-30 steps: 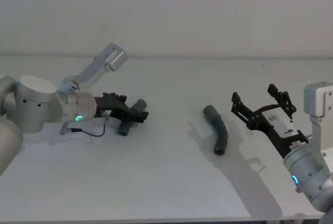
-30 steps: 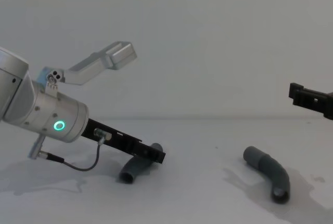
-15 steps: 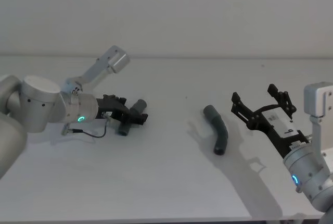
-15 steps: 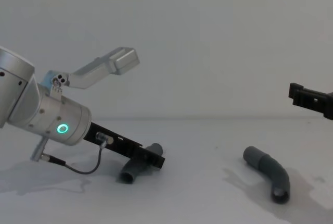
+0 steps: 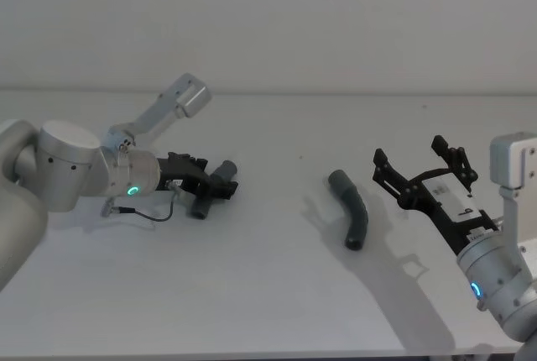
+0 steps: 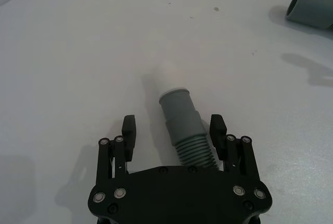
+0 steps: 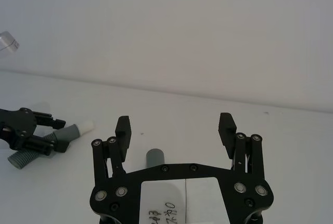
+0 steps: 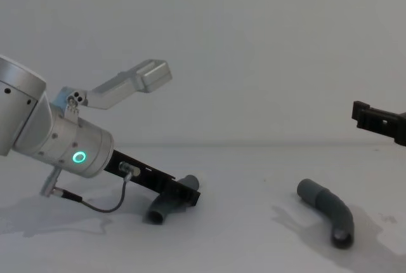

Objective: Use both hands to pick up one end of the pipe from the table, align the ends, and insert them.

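Black plastic right gripper [image 5: 411, 158], near right: jaws wide apart, holding nothing, raised off the table [image 5: 268, 294]. Position unchanged over the last second; judged idle, waiting its turn.

Dark grey right pipe piece [image 5: 352, 214], just left of that gripper: bent, lying flat on the table, untouched and unmoved. Its far cuff [image 5: 337, 180] points away towards the wall.

Black plastic left gripper [image 5: 220, 186], middle distance, left: down at table level, jaws apart and straddling the left pipe piece [image 6: 181, 120] at its ribbed section. One finger [image 6: 218, 127] sits just beside the ribs; the other stands clear. Not yet clamped.

Change noted: the left wrist has tipped up and swung slightly over the last second, while the fingertips have stayed at the pipe. The left piece has not shifted on the table. Judged a final alignment before closing, so the first pick-up is imminent and not yet done.

Smooth grey cuff [image 6: 176, 101] of the left piece: projects beyond the fingertips, free for mating.

Pale wall [image 5: 336, 25], far: plain.
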